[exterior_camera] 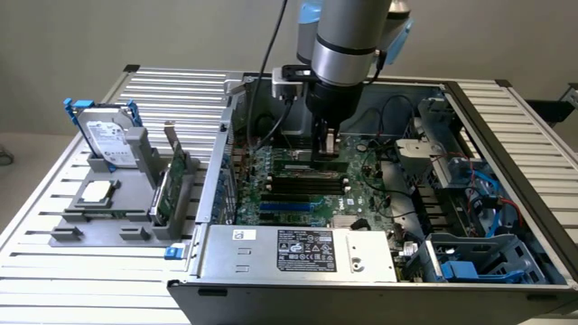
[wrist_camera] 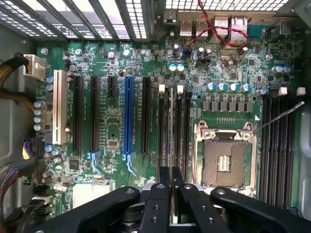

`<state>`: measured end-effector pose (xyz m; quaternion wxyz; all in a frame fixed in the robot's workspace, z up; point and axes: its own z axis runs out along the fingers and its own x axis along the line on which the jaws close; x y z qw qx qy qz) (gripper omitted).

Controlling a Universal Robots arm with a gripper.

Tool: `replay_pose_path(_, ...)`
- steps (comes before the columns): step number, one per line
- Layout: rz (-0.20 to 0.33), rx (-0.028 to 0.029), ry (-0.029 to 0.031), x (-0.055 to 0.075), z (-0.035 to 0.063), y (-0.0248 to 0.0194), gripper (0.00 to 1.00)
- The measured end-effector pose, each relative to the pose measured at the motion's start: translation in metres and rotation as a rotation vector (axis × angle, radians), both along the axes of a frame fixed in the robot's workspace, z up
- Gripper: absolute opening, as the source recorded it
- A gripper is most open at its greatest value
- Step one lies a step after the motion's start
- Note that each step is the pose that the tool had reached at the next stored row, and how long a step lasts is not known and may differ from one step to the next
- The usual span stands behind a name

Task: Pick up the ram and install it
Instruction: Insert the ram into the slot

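Observation:
In the exterior view my gripper [exterior_camera: 328, 150] reaches down into the open computer case [exterior_camera: 505, 135], over the black memory slots [exterior_camera: 307, 181] of the green motherboard [exterior_camera: 361, 203]. It is shut on the ram [exterior_camera: 307, 164], a thin green stick held on edge. The wrist view shows the ram [wrist_camera: 171, 126] edge-on between the black fingers [wrist_camera: 158, 204], lined up along one long black slot [wrist_camera: 161, 126] beside the processor socket [wrist_camera: 224, 158]. Whether the stick sits in the slot or just above it, I cannot tell.
On the slatted table to the exterior view's left, a grey holder [exterior_camera: 68, 233] carries a hard drive [exterior_camera: 107, 139], a green expansion card [exterior_camera: 176, 183] and a small silver chip [exterior_camera: 97, 193]. Inside the case are the power supply [exterior_camera: 294, 250], cables [exterior_camera: 397, 108] and blue drive bays [exterior_camera: 478, 264].

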<state>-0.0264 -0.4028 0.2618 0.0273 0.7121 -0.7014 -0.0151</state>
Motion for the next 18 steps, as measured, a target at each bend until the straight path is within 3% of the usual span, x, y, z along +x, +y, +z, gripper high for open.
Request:
replay_pose_path(14, -0.008, 0.0001, -0.0005, -0.001, -0.0252, -0.0007, 0.13)
replay_pose_path(18, -0.010, 0.0000, -0.0004, -0.001, -0.0255, -0.0007, 0.13)
